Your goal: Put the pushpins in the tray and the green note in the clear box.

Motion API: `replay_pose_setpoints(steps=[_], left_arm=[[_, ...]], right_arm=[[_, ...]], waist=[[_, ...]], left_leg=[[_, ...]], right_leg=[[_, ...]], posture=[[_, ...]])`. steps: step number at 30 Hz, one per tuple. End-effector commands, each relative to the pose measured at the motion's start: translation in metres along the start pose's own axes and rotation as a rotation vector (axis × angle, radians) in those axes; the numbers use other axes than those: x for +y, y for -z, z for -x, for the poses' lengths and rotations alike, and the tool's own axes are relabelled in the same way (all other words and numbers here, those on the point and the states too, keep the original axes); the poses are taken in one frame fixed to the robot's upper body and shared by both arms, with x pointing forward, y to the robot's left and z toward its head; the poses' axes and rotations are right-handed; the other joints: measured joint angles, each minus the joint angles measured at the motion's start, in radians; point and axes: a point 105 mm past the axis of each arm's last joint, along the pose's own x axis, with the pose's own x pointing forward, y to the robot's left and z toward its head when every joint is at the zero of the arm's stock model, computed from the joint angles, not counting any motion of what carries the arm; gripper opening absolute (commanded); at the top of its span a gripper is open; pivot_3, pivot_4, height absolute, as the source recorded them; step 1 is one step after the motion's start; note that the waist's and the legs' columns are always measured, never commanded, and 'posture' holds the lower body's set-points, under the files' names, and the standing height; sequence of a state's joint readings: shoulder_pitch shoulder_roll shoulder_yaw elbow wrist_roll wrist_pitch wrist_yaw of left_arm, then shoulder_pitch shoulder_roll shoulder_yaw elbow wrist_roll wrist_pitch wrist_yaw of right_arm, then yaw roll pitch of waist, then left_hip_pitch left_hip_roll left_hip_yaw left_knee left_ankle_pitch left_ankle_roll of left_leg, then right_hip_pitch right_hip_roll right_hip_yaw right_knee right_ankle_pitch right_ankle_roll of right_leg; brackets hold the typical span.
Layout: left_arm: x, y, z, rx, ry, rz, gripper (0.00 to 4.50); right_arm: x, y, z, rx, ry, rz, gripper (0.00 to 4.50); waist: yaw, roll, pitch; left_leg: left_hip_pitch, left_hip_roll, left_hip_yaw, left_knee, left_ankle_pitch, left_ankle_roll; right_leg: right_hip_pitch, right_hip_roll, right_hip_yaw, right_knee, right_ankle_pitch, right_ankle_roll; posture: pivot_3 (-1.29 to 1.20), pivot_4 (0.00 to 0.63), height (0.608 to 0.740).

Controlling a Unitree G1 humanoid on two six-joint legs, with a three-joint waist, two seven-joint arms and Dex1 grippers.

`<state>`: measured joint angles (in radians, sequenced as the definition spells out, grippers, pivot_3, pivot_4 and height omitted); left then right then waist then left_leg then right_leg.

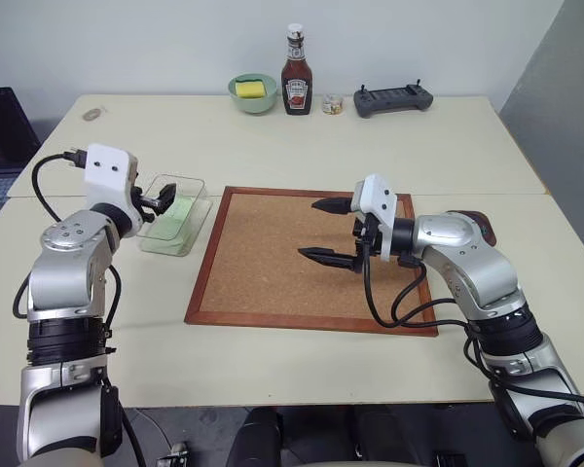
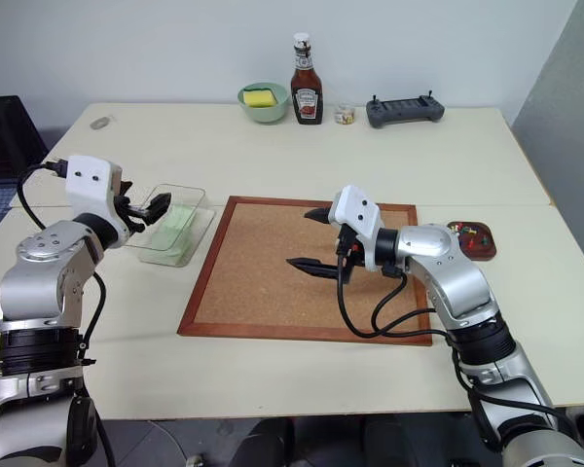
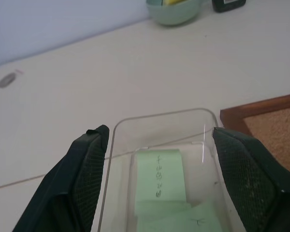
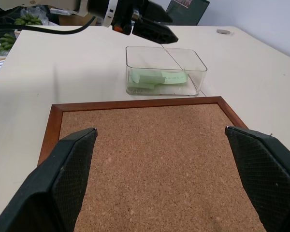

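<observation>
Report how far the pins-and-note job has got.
Looks done: green note lies inside the clear box; coloured pushpins sit in the tray beside the corkboard, which shows no pins. In hand: nothing; left end effector is open over the box, right end effector open above the corkboard. Left: seemingly only pulling the arms back.

- Arms: silver-grey shells, black ribbed joint bands.
- Wrists: white boxy camera housings, black cables looping out.
- left gripper (image 1: 163, 200), right gripper (image 1: 318, 231): two black tapered fingers each, cross-hatched pads (image 4: 72, 171).
</observation>
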<state>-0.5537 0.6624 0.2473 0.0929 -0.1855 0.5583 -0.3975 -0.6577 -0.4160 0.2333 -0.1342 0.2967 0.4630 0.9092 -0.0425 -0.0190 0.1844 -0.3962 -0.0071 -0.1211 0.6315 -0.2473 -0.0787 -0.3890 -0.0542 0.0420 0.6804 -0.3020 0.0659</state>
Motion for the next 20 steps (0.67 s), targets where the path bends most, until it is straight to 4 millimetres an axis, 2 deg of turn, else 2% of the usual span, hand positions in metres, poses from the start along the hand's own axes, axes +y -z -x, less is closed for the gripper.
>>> replay_pose_setpoints(steps=[1, 3, 6, 7, 9, 13, 16, 20], left_arm=[[-0.004, -0.047, 0.018, -0.218, -0.016, -0.048, 3.53], [-0.017, -0.049, 0.026, -0.245, -0.001, -0.082, 3.53], [-0.035, -0.032, 0.034, -0.198, 0.053, -0.071, 3.53], [-0.048, -0.027, 0.040, -0.206, 0.111, -0.053, 3.53], [-0.072, -0.013, 0.053, -0.192, 0.213, -0.023, 3.53], [-0.101, 0.018, 0.074, -0.100, 0.339, 0.018, 3.53], [-0.113, 0.030, 0.085, -0.055, 0.399, 0.060, 3.53], [-0.113, 0.031, 0.091, -0.062, 0.429, 0.082, 3.53]], right_arm=[[-0.015, -0.017, 0.012, -0.096, 0.134, 0.025, 4.50], [-0.021, -0.008, 0.021, -0.114, 0.215, 0.010, 4.50], [-0.023, 0.007, 0.036, -0.133, 0.311, -0.001, 4.50], [-0.022, 0.014, 0.043, -0.126, 0.342, -0.036, 4.50], [-0.018, 0.029, 0.057, -0.101, 0.377, -0.093, 4.50], [-0.004, 0.051, 0.076, -0.036, 0.362, -0.128, 4.50], [0.000, 0.057, 0.082, -0.021, 0.357, -0.135, 4.50], [-0.001, 0.059, 0.082, -0.026, 0.374, -0.134, 4.50]], waist=[[0.000, 0.000, 0.000], [0.001, -0.001, 0.000], [0.003, -0.001, 0.000], [0.003, -0.001, 0.000], [0.003, 0.000, 0.000], [0.005, 0.000, 0.000], [0.002, 0.000, 0.000], [0.002, 0.000, 0.000]], left_leg=[[0.000, 0.000, 0.000, 0.000, 0.000, 0.000], [-0.001, 0.000, 0.000, 0.000, 0.000, 0.000], [-0.001, 0.000, 0.000, -0.001, 0.001, -0.001], [-0.001, 0.000, 0.000, -0.001, 0.000, -0.001], [-0.001, 0.000, 0.001, -0.001, 0.000, 0.000], [-0.001, 0.000, 0.001, 0.000, 0.000, 0.000], [0.001, 0.001, 0.003, 0.000, 0.000, 0.000], [0.005, 0.001, 0.003, 0.000, 0.000, 0.001]], right_leg=[[0.000, 0.000, 0.000, 0.000, 0.000, 0.000], [0.000, 0.000, 0.000, 0.000, 0.000, 0.000], [0.000, -0.001, 0.000, -0.001, 0.000, 0.000], [0.000, -0.001, 0.001, 0.000, 0.000, 0.000], [0.000, -0.001, 0.001, 0.000, 0.000, 0.000], [0.000, 0.000, 0.002, -0.001, 0.000, 0.000], [0.001, 0.000, 0.003, 0.000, 0.000, 0.000], [0.005, 0.001, 0.003, 0.001, 0.000, 0.000]], posture=[[0.00, 0.150, 0.740], [0.00, 0.150, 0.740], [0.00, 0.150, 0.740], [0.00, 0.150, 0.740], [0.00, 0.150, 0.740], [0.00, 0.150, 0.740], [0.00, 0.150, 0.740], [0.00, 0.150, 0.740]])
